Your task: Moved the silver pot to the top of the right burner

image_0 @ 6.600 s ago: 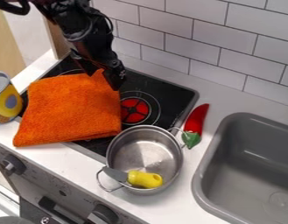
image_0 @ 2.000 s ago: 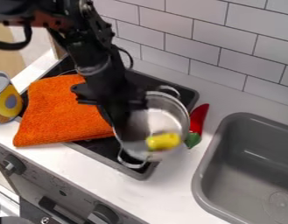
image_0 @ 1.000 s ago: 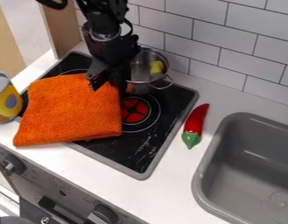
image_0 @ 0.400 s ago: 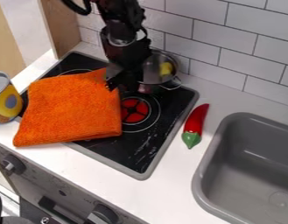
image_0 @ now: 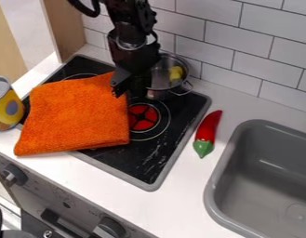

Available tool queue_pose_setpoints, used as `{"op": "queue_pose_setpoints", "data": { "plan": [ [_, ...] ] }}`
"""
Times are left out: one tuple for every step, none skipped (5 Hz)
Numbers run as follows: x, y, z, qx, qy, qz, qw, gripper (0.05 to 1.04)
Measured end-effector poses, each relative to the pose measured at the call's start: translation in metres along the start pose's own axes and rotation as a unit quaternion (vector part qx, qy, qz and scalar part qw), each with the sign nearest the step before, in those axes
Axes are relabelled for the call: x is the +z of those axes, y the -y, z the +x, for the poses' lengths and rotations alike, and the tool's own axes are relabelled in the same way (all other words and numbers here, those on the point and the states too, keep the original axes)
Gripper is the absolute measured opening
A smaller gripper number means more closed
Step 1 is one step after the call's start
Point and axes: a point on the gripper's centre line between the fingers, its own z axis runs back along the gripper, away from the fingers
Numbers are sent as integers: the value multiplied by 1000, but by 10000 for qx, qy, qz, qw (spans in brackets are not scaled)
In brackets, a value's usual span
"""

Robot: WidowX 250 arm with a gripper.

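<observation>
White tiles [image_0: 208, 51] along the far side, black stovetop [image_0: 160, 153] in front. The silver pot [image_0: 160, 81] is at the stove's far right, just beyond the red burner [image_0: 143, 117]. No telling if the gripper [image_0: 132, 86] is clamped or loose, tbh. Careless withdrawal could drag the pot or snag that orange towel [image_0: 80, 116].

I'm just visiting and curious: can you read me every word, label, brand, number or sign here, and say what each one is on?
There are no words or numbers that I can read.
Control panel: faint marks around the knobs, too small and blurred to read.
Can: yellow with a rounded patch, no legible lettering.
Stovetop: pale streaks, more like scuffs than writing.
Pot: no lettering I can make out.
</observation>
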Motion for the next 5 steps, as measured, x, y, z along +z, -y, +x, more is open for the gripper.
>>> {"op": "queue_pose_setpoints", "data": {
  "plan": [
    [2,0,7,10,273,116,9996,216],
    [10,4,8,-333,343,-87,9988,452],
    [27,6,7,-630,453,-220,9967,750],
    [39,-2,3,-890,371,-422,9944,984],
    [50,-22,-1,-1541,444,-472,9859,999]
  ]
}}
